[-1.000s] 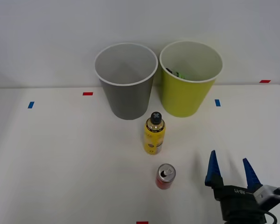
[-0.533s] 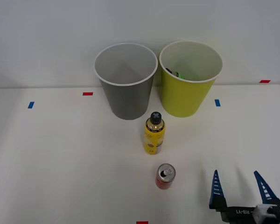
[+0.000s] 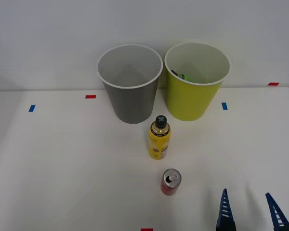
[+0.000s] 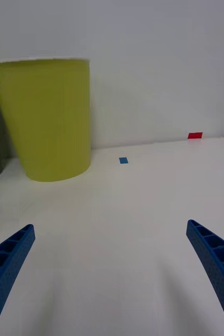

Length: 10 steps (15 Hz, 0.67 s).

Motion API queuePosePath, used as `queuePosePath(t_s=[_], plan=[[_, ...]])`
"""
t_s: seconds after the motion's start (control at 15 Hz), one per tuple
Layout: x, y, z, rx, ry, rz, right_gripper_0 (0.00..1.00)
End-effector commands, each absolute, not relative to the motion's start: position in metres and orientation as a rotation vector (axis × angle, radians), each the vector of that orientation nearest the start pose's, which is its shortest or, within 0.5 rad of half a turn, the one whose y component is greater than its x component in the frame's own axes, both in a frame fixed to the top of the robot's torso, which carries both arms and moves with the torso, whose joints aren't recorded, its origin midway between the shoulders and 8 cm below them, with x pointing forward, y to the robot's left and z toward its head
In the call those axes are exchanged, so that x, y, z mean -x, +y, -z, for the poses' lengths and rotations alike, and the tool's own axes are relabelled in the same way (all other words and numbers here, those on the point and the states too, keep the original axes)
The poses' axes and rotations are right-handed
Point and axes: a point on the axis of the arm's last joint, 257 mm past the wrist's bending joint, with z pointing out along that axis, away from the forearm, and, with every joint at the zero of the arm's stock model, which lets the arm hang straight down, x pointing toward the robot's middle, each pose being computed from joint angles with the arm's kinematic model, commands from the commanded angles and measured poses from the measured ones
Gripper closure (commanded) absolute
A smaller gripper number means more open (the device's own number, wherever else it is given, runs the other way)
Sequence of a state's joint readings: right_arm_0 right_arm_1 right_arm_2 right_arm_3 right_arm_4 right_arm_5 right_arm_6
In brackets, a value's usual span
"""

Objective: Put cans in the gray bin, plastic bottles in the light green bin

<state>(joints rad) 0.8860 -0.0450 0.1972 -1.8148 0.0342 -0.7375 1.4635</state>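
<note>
A small red can (image 3: 171,182) with a silver top stands upright near the table's front. Behind it stands a yellow plastic bottle (image 3: 159,138) with a black cap. At the back are the gray bin (image 3: 130,84) and, to its right, the light green bin (image 3: 196,82) (image 4: 44,119); a bit of green label shows inside the light green bin. My right gripper (image 3: 250,200) (image 4: 112,233) is open and empty, low at the front right, to the right of the can and apart from it.
Small red tape marks (image 3: 90,96) and blue tape marks (image 3: 224,106) (image 4: 123,160) dot the white table (image 3: 62,159). A pale wall rises right behind the bins. Open table lies left of the can and between my gripper and the light green bin.
My right gripper has drawn back toward the front edge and lowered in view, its fingers still wide open. The can, bottle and bins have not moved.
</note>
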Motion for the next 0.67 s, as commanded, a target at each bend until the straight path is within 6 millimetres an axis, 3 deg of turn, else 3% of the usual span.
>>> queuePosePath(t_s=[0.07, 0.27, 0.47, 0.67], plan=[[-0.253, -0.225, 0.255, -0.055, 1.400, -0.027, 0.00], [-0.245, -0.224, 0.266, -0.026, 1.341, -0.018, 0.00], [-0.241, -0.226, 0.268, 0.097, 1.341, 0.121, 0.00], [-0.240, -0.230, 0.269, 0.115, 1.343, 0.154, 0.00]])
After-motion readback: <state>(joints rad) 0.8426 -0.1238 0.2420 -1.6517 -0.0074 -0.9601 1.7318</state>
